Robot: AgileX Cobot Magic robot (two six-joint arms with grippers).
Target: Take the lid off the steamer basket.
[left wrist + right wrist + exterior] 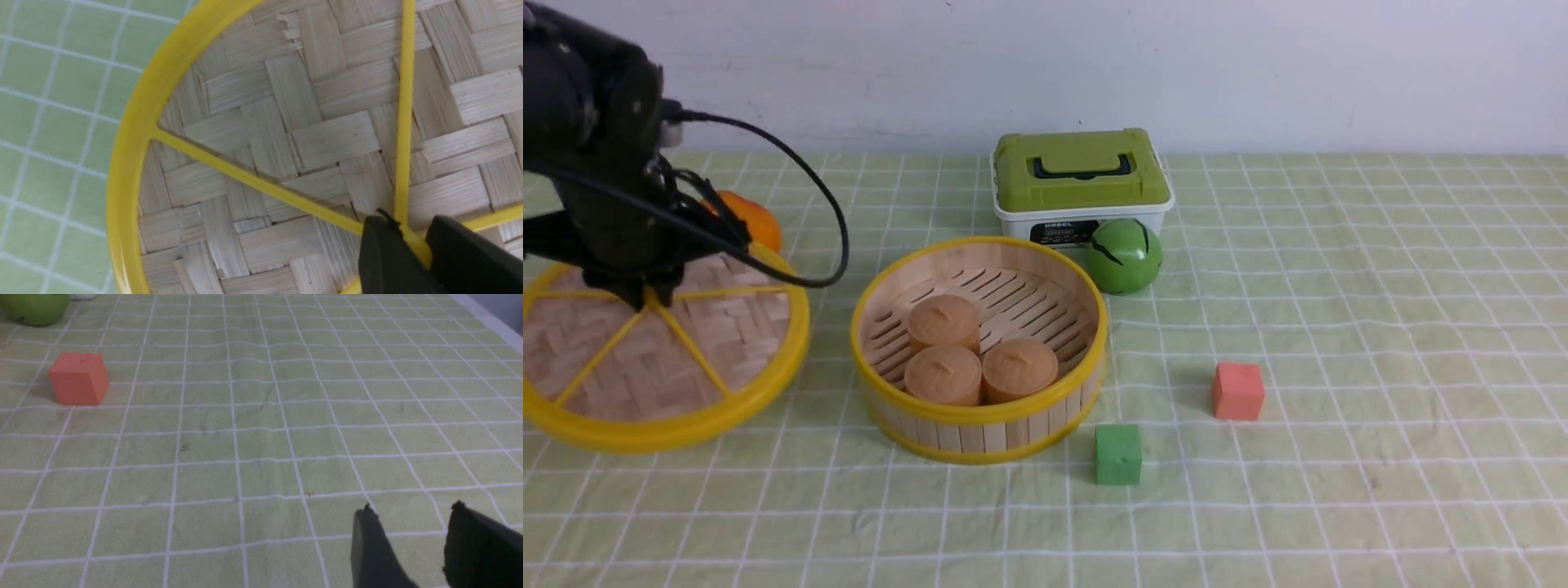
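The lid (727,343), a woven bamboo disc with a yellow rim and spokes, is off the steamer basket, low over the cloth at the far left. My left gripper (645,298) is shut on its yellow hub; the left wrist view shows the fingers pinching the hub (412,241) over the weave (286,122). The steamer basket (980,412) stands open at mid-table, with three tan buns (968,351) on its slotted floor. My right gripper (410,522) is open and empty over bare cloth, and is out of the front view.
A white box with a green top (1078,175) stands behind the basket, with a green ball (1125,255) beside it. An orange fruit (756,220) lies behind the lid. A red cube (1237,390) and a green cube (1117,454) lie right of the basket.
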